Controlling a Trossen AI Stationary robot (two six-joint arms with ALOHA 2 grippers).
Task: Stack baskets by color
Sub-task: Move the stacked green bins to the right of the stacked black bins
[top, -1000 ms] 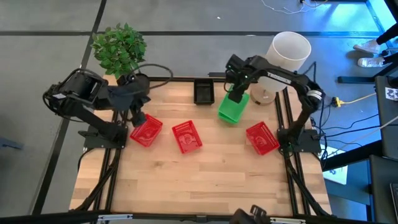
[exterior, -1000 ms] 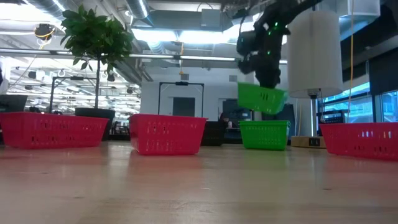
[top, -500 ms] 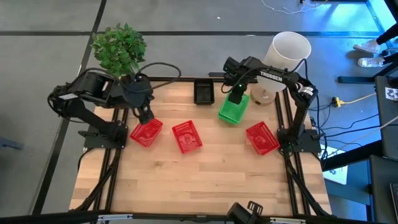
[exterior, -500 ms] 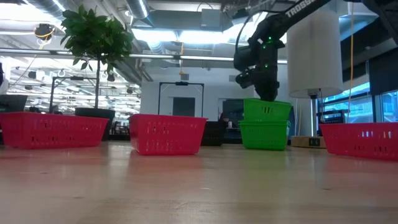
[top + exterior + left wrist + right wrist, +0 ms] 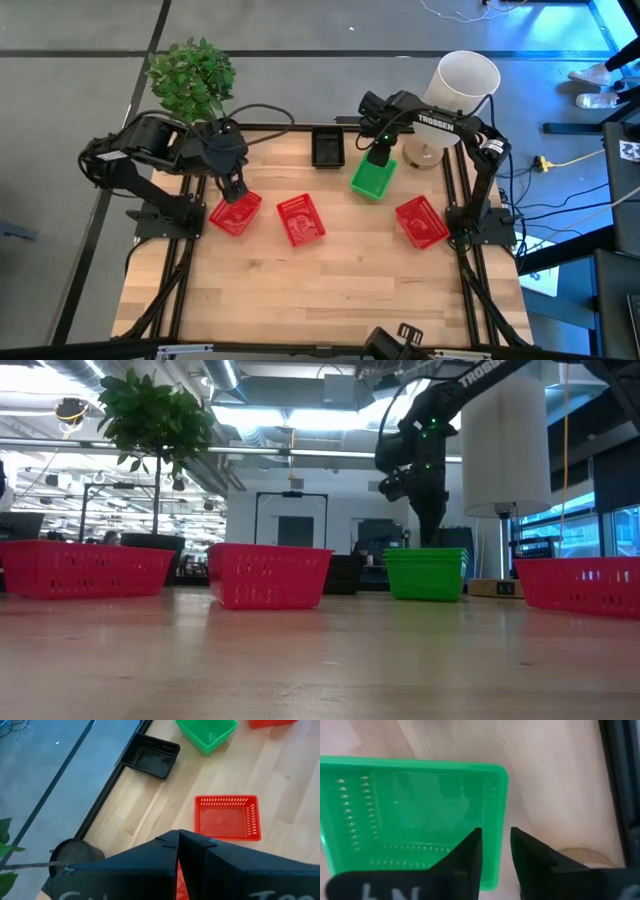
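Note:
Two green baskets sit nested as one stack at the table's far right-centre. My right gripper points down over the stack's far short wall, open, with one finger inside that wall and one outside. A black basket rests at the far edge. Three red baskets stand in a row across the middle. My left gripper is shut and hangs above the left red basket, holding nothing.
A large white lamp stands on the table inside the far right corner, right behind my right arm. A potted plant is at the far left corner. The near half of the wooden table is bare.
My right gripper came down with the upper green basket onto the lower one and let it go. The basket first stood high in the stack and has now dropped fully in. My left gripper has shifted a little toward the table's right, staying over the left red basket.

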